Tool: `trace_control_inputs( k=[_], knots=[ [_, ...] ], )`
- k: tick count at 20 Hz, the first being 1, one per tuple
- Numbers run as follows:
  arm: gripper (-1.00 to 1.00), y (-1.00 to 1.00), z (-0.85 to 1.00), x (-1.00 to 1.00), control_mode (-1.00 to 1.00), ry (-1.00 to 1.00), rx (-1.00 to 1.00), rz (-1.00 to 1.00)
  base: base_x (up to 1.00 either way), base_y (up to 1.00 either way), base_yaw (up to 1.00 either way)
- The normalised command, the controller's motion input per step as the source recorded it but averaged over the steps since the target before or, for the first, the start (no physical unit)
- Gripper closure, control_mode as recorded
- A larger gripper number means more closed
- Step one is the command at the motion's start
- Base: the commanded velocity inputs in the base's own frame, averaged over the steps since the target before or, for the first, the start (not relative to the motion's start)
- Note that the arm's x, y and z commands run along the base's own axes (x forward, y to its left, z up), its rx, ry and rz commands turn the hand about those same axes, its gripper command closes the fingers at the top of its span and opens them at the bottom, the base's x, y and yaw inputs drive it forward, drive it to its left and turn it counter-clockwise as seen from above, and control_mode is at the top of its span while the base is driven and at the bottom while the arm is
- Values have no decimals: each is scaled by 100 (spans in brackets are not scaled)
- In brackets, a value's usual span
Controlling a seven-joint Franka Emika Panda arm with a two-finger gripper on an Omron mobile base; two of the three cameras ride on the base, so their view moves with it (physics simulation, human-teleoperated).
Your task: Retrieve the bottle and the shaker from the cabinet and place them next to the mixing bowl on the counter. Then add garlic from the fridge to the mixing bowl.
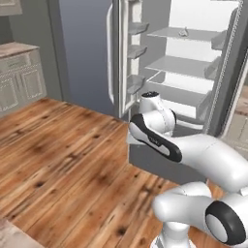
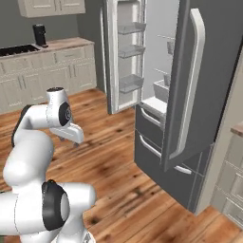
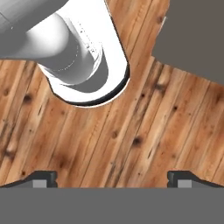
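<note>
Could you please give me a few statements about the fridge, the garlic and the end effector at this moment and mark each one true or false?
1. The fridge stands with its doors open. True.
2. The end effector is shut on the garlic. False: its fingertips stand wide apart with only wooden floor between them.
3. A small pale thing, probably the garlic, lies on an upper fridge shelf. True.
4. The end effector is reaching inside the fridge. False: it points down at the floor in front of the fridge.
5. The floor is tiled in white. False: it is brown wooden planks.
</note>
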Motion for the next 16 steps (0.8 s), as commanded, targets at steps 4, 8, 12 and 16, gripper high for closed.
trace_control_inputs(
  k=[4, 8, 12, 16],
  knots=[
    [-100, 0, 0, 0, 100, 0, 0, 0, 84, 0, -8],
    [-100, 0, 0, 0, 100, 0, 0, 0, 90, -11, -2],
    [-100, 0, 0, 0, 100, 0, 0, 0, 17, 0, -21],
    [-100, 0, 0, 0, 100, 0, 0, 0, 4, 3, -51]
  ],
)
